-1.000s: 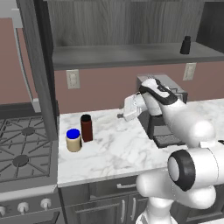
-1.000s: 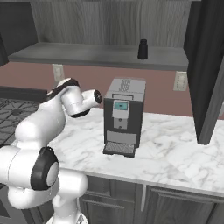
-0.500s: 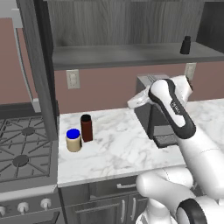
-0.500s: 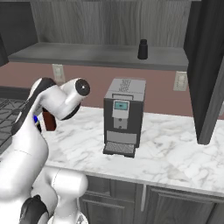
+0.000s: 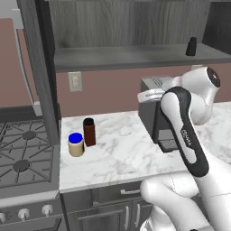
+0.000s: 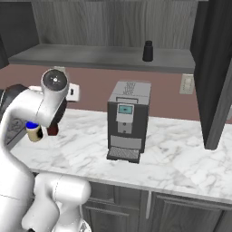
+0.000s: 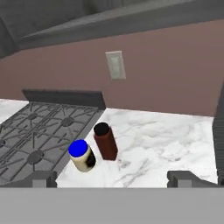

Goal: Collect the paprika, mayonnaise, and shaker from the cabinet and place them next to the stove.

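Shelf board (image 5: 135,56) of the cabinet (image 6: 113,18) mostly bare; shaker (image 5: 192,46) alone near its 3 o'clock end, open room all round it, cabinet side wall (image 6: 213,68) just past. Below it, grey coffee machine (image 6: 128,120) blocks the desk (image 5: 117,153) middle, top close under the shelf, probably a tight gap. Paprika (image 5: 89,131) and mayonnaise (image 5: 76,144) stand just beside each other at the desk's 9 o'clock edge by the stove (image 5: 22,158). Bare marble between them and the machine, more at 3 o'clock of the machine.
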You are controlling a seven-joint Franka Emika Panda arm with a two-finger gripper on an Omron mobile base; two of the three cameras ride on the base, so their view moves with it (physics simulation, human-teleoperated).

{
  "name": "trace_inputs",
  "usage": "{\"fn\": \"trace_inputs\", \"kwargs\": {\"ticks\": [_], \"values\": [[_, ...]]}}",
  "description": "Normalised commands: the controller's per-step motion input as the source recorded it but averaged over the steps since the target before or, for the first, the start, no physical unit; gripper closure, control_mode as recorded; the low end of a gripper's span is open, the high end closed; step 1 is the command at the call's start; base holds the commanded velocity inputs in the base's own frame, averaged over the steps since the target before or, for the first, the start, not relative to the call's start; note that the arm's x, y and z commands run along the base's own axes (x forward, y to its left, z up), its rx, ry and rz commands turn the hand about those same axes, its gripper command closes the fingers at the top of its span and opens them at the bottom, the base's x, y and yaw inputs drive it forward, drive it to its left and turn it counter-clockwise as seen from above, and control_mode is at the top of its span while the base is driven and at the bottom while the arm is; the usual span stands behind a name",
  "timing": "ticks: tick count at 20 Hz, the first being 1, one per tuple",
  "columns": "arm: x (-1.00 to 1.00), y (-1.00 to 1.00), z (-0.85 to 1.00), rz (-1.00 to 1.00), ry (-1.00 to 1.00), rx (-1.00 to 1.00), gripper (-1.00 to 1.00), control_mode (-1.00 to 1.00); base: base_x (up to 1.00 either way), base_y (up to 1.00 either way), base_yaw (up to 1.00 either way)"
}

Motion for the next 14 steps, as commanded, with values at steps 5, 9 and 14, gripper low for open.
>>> {"fn": "trace_inputs", "kwargs": {"ticks": [5,9,14], "values": [[-0.52,-0.39,0.63,-0.34,0.06,-0.09,-1.0,-1.0,0.0,0.0,0.0],[-0.45,-0.49,0.49,-0.31,0.0,-0.2,-1.0,-1.0,0.0,0.0,0.0],[-0.31,-0.62,0.53,-0.28,0.0,-0.18,-1.0,-1.0,0.0,0.0,0.0]]}}
